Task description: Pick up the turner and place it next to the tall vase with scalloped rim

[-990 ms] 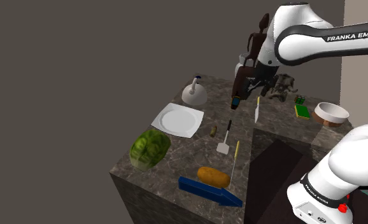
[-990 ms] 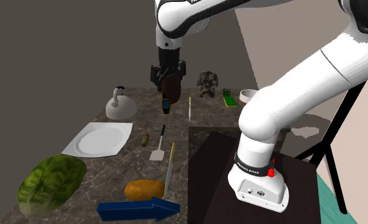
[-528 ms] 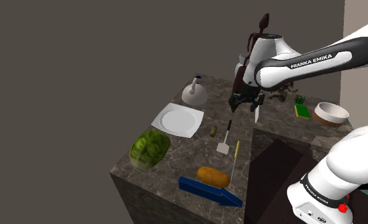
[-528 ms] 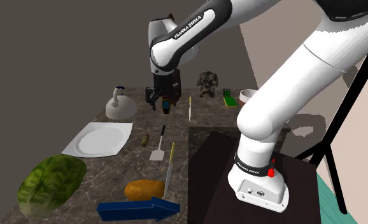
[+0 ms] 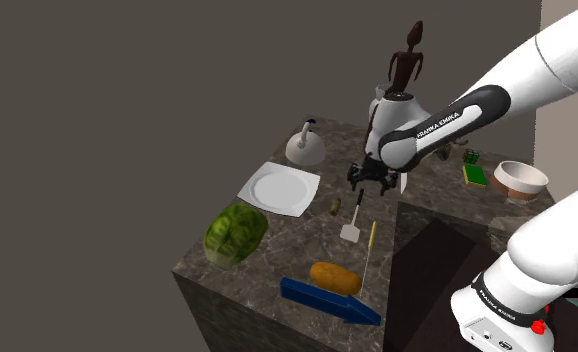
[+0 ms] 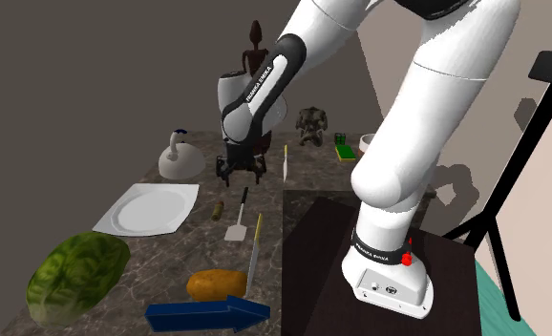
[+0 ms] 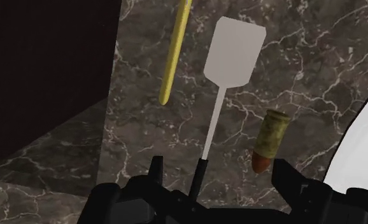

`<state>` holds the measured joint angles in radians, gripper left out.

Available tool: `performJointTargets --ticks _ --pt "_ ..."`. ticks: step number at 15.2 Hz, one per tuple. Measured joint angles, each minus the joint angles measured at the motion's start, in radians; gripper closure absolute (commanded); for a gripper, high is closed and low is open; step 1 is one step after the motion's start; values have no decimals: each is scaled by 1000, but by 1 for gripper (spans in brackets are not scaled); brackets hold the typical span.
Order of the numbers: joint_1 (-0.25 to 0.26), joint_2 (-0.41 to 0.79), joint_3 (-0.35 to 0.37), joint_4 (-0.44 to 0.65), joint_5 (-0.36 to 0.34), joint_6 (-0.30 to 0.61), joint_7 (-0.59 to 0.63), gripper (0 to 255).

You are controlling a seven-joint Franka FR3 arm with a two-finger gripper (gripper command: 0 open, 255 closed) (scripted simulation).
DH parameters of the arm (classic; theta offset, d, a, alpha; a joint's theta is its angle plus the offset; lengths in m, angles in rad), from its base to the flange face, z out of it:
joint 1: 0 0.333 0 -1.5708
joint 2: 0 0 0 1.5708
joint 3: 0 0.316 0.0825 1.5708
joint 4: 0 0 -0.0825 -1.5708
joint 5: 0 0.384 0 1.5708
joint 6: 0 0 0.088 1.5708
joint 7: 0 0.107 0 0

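Hovering low over the turner [image 7: 224,83], I hold my end effector [image 7: 218,168] spread, one black finger on each side of the dark handle end and neither touching it. The turner [image 5: 354,217] lies flat on the dark marbled desk [image 5: 277,250], its white blade pointing away from my fingers, toward the desk's near edge in the shoulder view. A thin yellow rod [image 7: 175,51] lies just beside the blade on the side of my dark stand [image 5: 432,270]. On the other side a small olive-brown cylinder [image 7: 268,137] rests between the turner and a white square plate [image 5: 279,188]. The tall dark-brown figurine [image 5: 407,62] rises behind my arm at the far part of the desk, well apart from the turner. A white kettle [image 5: 305,148] stands beyond the plate. Nearer the front edge lie a green melon-like lump [image 5: 235,233], an orange oval thing [image 5: 335,277] and a blue block [image 5: 327,300].
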<state>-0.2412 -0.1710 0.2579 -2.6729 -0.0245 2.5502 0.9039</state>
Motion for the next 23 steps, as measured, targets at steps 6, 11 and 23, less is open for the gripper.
performJointTargets --ticks 6,11,23 --pt "-39 263 0 59 -178 178 311 0" --pt "-31 353 -37 77 -262 246 379 0" --pt "-13 399 -62 85 -309 282 418 255"
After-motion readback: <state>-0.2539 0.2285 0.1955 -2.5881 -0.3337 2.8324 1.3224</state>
